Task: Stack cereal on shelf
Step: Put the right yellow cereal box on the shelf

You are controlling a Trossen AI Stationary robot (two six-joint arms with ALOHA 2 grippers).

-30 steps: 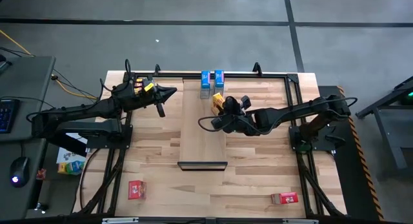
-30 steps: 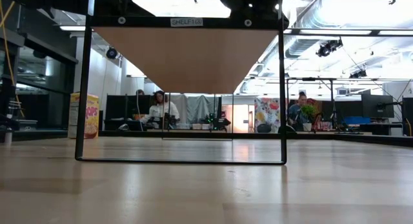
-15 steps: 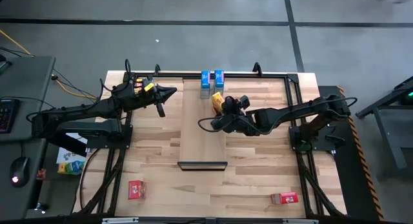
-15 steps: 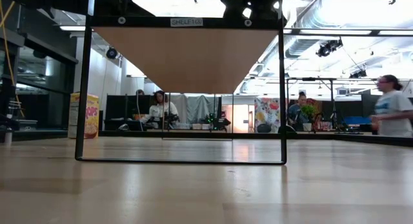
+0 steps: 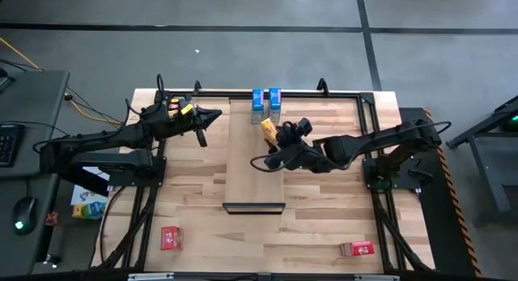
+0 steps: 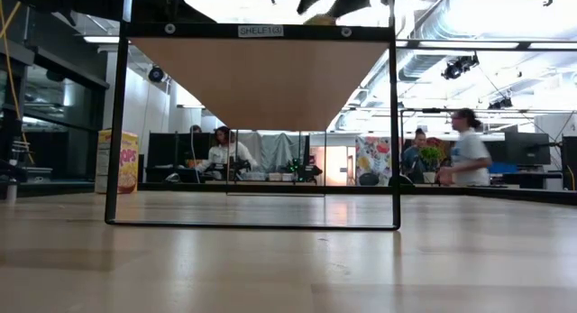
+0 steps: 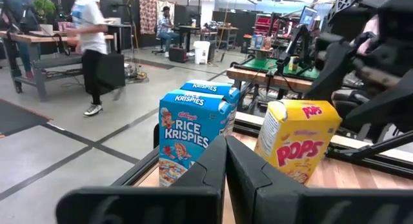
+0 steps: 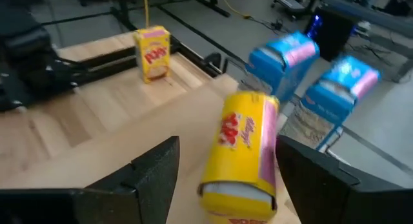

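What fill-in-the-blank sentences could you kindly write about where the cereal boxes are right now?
1. The far boxes, standing at the shelf's end away from its dark lip, are ___.
2. The tilted box between the right gripper's open fingers is ___.
3. The loose boxes on the tabletop past the shelf's dark lip are ___.

Missing words: blue; yellow; red.

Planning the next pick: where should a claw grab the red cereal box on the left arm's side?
The red box lies flat, broad face up, with nothing close beside it. Probably best to come straight down and pinch its two long edges, across the narrower width, near the middle.
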